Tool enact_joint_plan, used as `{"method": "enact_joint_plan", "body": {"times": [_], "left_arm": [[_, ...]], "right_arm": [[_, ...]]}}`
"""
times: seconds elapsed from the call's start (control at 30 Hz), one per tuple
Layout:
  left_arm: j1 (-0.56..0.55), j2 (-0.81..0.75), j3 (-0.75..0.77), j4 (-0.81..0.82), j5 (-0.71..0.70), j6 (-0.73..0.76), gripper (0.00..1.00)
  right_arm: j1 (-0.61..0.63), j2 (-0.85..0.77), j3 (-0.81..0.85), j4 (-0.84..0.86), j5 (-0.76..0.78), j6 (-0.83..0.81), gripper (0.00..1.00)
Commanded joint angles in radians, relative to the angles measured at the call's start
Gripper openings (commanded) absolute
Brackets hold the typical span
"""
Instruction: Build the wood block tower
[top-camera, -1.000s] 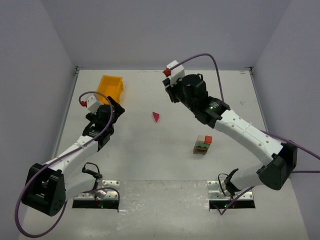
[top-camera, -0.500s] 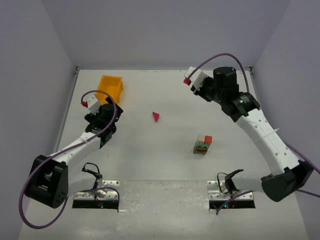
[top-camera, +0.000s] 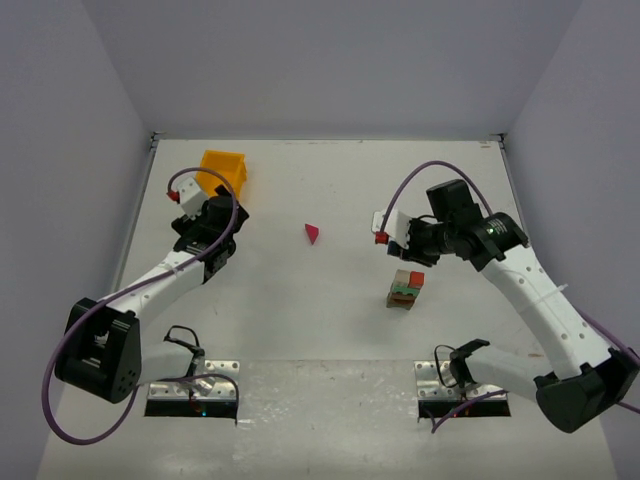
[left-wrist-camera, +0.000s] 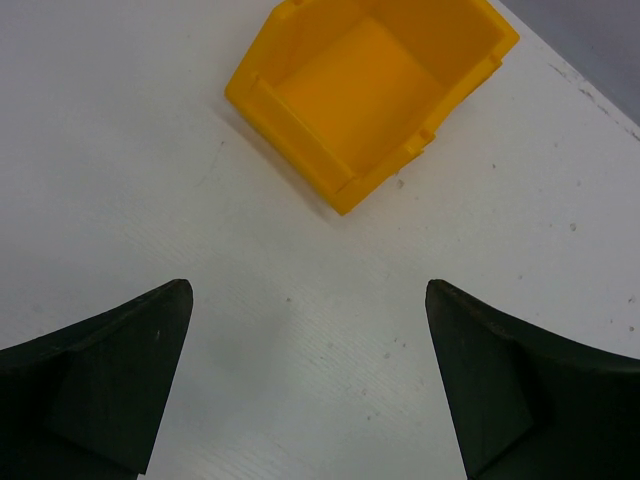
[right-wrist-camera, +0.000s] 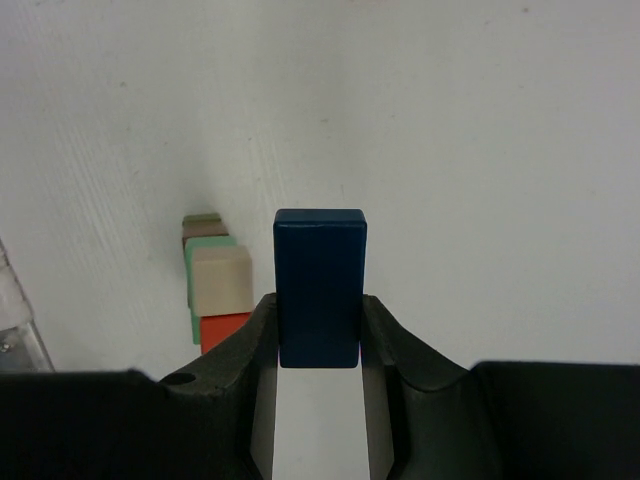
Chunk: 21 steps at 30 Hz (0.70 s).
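The right gripper (right-wrist-camera: 320, 312) clamps a blue block (right-wrist-camera: 320, 250), its fingers (right-wrist-camera: 252, 345) covering the block's lower sides; the left gripper (left-wrist-camera: 310, 385) gapes below a yellow bin (left-wrist-camera: 290, 140) cropped at the frame's top.

A yellow-orange plastic bin (top-camera: 222, 170) sits on the white table (top-camera: 300, 300), near its far left corner.

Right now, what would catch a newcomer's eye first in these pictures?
The blue block clamped in the right fingers, hanging just beyond the short tower. Then the yellow bin far left, and a lone magenta prism mid-table.
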Motion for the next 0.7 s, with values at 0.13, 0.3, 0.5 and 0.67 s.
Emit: {"method": "enact_joint_plan", "body": {"times": [0.13, 0.3, 0.5, 0.67], "left_arm": [[0.007, 0.002, 0.043, -0.013, 0.011, 0.040, 1.00], [0.007, 0.009, 0.067, -0.014, 0.004, 0.056, 1.00], [0.007, 0.019, 0.099, -0.018, 0.017, 0.082, 1.00], [0.007, 0.016, 0.092, -0.021, 0.006, 0.082, 1.00]], "right_arm": [[-0.001, 0.016, -0.038, -0.106, 0.034, -0.040, 0.11], [-0.003, -0.001, -0.063, -0.132, 0.044, -0.043, 0.11], [-0.004, -0.004, -0.092, -0.127, 0.041, -0.044, 0.13], [-0.007, 0.002, -0.090, -0.138, 0.017, -0.032, 0.14]]}}
